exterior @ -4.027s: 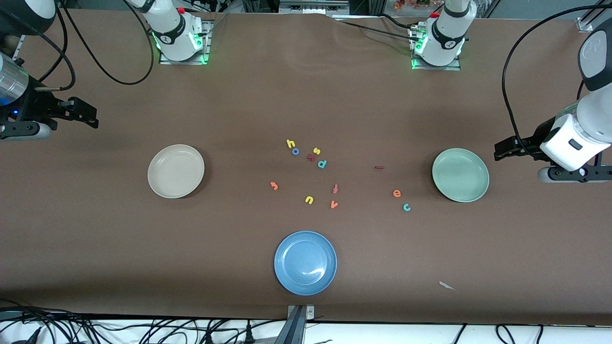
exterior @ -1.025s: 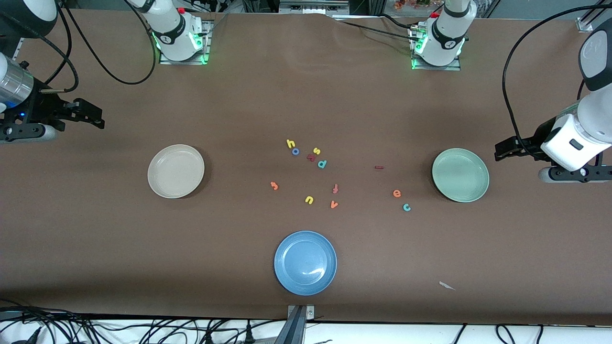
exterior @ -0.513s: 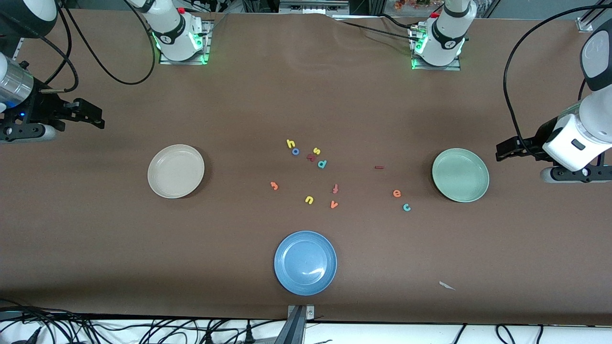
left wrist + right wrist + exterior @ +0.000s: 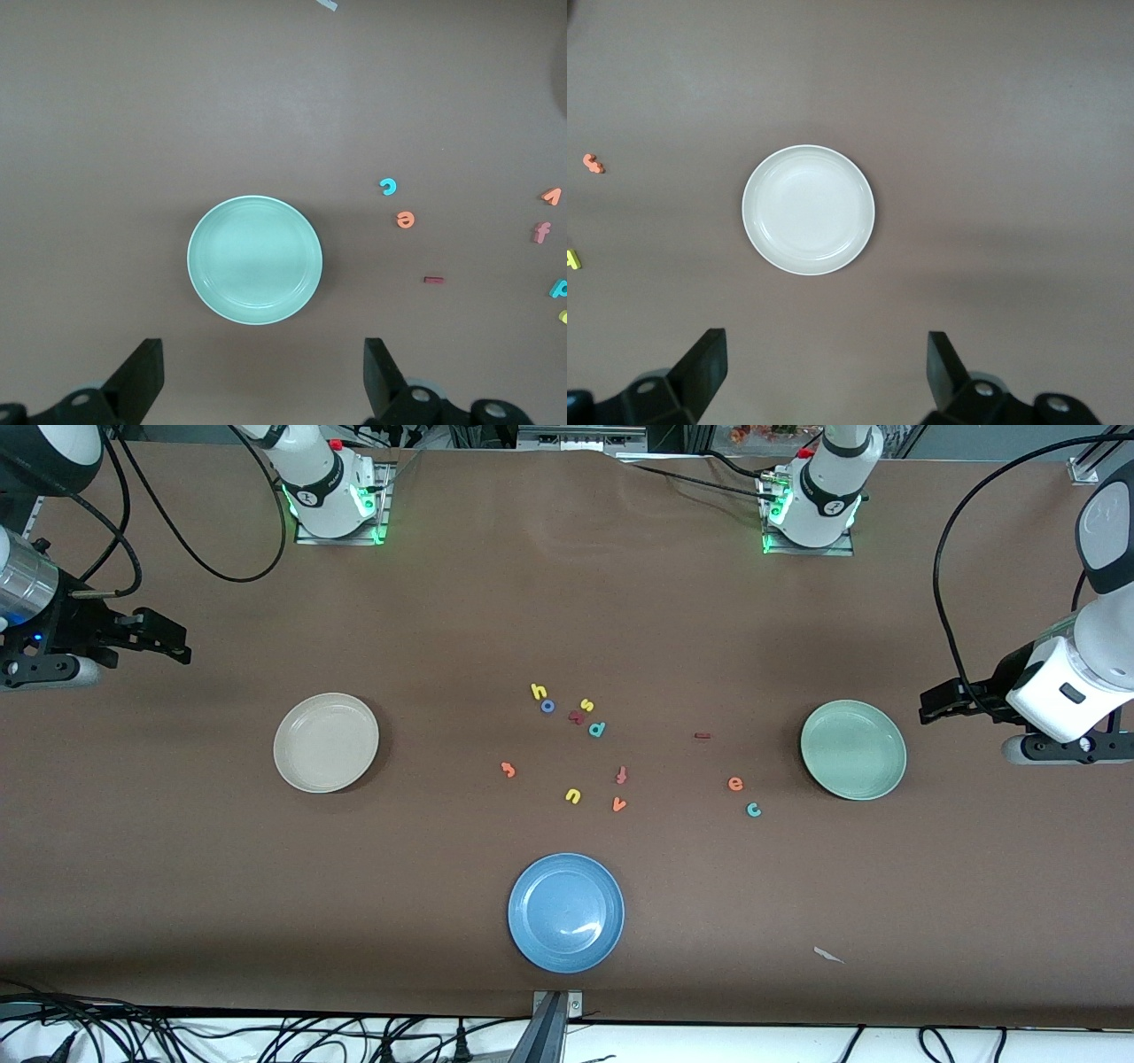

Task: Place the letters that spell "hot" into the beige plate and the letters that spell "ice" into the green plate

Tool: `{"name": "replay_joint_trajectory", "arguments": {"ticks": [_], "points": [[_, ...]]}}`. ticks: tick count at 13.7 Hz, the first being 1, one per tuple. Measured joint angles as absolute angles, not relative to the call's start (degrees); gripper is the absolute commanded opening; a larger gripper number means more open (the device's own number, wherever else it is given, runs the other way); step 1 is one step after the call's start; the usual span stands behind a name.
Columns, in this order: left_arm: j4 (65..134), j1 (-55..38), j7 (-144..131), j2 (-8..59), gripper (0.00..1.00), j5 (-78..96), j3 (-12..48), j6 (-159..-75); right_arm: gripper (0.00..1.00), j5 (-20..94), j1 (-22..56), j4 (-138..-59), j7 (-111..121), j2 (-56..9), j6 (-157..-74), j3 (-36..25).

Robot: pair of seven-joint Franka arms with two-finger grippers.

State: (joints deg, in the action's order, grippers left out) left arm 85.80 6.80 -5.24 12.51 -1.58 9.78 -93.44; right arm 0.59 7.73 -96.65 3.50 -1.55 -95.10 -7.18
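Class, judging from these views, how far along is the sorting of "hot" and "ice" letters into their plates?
Nothing is done yet: the round beige plate and the round pale green plate hold nothing.

In hand: nothing. The left gripper and the right gripper hang open at the table's ends.

Left: yellow "h", blue ring "o", orange "t", dark red "i", orange "e" and teal "c" all lie on the table.

Letters (image 4: 595, 730) between plates (image 4: 326, 742) — apart

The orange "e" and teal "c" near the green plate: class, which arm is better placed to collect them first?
Probably the left. Its open hand hovers beside the green plate, and the orange "e" and teal "c" lie just past that plate. The right hand, also open, waits near the beige plate.
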Motion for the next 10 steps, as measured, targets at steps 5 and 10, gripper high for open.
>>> {"name": "replay_joint_trajectory", "arguments": {"ticks": [5, 10], "points": [[85.8, 6.9, -5.1, 12.4, 1.0, -1.6, 9.8, -93.5, 1.0, 0.6, 7.7, -96.8, 3.5, -1.6, -95.1, -7.2], [85.7, 6.9, -5.1, 12.4, 1.0, -1.6, 9.8, -93.6, 1.0, 0.6, 7.7, -96.8, 3.5, -1.6, -95.1, -7.2]]}}
